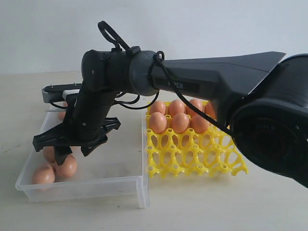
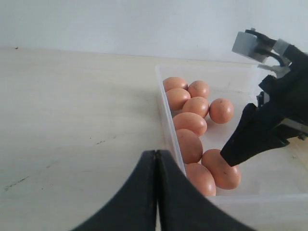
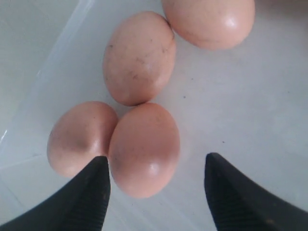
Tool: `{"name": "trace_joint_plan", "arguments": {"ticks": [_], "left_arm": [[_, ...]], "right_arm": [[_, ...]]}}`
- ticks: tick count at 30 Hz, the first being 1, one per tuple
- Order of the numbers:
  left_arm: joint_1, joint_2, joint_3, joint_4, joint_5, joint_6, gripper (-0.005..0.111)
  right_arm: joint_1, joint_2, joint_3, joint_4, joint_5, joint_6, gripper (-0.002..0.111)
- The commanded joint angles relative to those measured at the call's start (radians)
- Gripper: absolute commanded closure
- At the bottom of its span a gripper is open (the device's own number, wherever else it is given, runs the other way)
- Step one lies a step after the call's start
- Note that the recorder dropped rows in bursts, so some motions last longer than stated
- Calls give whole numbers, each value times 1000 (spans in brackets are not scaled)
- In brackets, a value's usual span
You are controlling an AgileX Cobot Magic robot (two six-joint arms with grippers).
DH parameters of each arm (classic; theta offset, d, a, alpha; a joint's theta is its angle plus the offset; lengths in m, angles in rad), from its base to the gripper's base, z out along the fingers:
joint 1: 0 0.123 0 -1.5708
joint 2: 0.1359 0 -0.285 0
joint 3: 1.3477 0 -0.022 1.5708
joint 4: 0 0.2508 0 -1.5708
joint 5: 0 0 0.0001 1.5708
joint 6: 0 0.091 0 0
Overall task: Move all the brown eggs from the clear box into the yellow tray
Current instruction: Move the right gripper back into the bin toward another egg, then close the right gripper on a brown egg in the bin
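At the near left corner of the clear box (image 1: 86,185), a cluster of brown eggs (image 1: 67,166) lay on its floor. The right claw (image 1: 74,153) hung just above them, pointing down, its jaws spread wide and gripping nothing. In the right wrist view one egg (image 3: 144,149) sat between the two fingertips (image 3: 98,183), close against one tip and apart from the other. A second egg pressed against it on the outer side, and two more lay just beyond. The left claw (image 2: 157,166) was outside the box by its wall, with its jaws pressed together on nothing. The yellow tray (image 1: 192,156) stood beside the box. Its near cups were bare, and about seven eggs (image 1: 180,122) filled its far rows.
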Motion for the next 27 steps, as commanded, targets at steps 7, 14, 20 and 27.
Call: {"name": "trace_joint_plan", "arguments": {"ticks": [7,14,20,27], "left_arm": [[1,-6,-4,-2,-4,3,107],[1,-6,-4,-2,-4,3,107],[1,-6,-4,-2,-4,3,107],[1,-6,-4,-2,-4,3,107]], "right_arm": [[17,11,-7,15,-29,-10,52],[21,27,-7,18,-69,-10,52],[21,44,-7,26,-95,-18,52],[21,67,-7,33,-138,-36,52]]}}
